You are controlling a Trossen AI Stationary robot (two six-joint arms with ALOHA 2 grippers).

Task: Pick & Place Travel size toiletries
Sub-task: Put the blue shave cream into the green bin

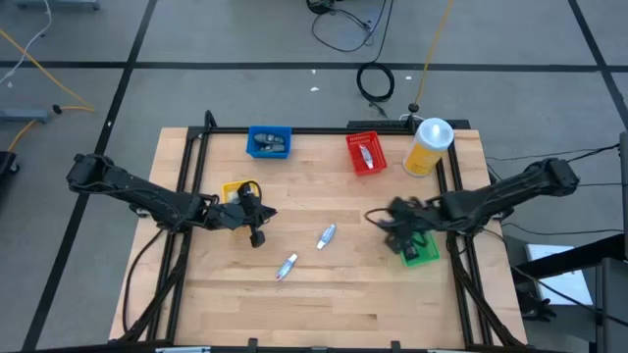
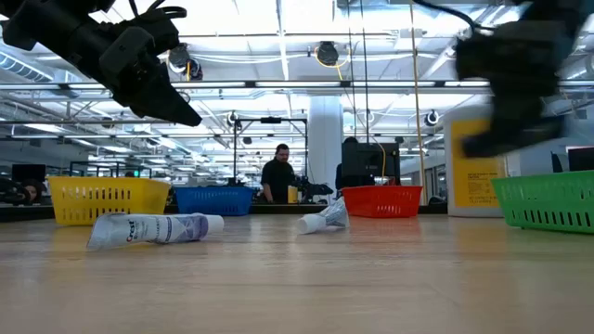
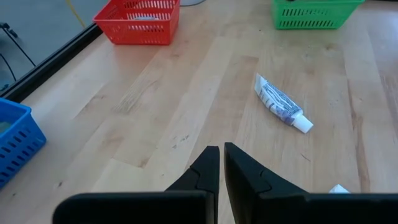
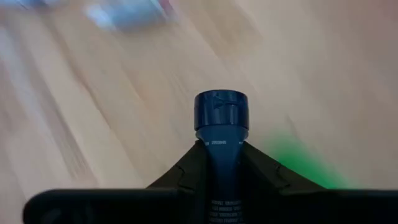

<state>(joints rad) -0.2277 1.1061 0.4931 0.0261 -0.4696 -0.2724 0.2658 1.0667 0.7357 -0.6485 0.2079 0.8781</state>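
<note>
Dark little bottle [image 4: 221, 134] clamped between right gripper [image 4: 219, 163] fingers above green bin [image 1: 420, 250] at table's 3 o'clock, motion-blurred from overhead; left gripper [image 3: 217, 163] clenched empty, two tubes [image 1: 326, 235] lying mid-table.

Two dark, near-black jointed arms, left arm [image 1: 137, 191] and right arm [image 1: 510, 191], built of slim tubular links with bulkier rounded joints; black cables looped beside the left wrist; each tipped with matte black wedge-shaped fingers [image 3: 205, 171] tapering to blunt ends; broad flat black bar across each finger base.
</note>
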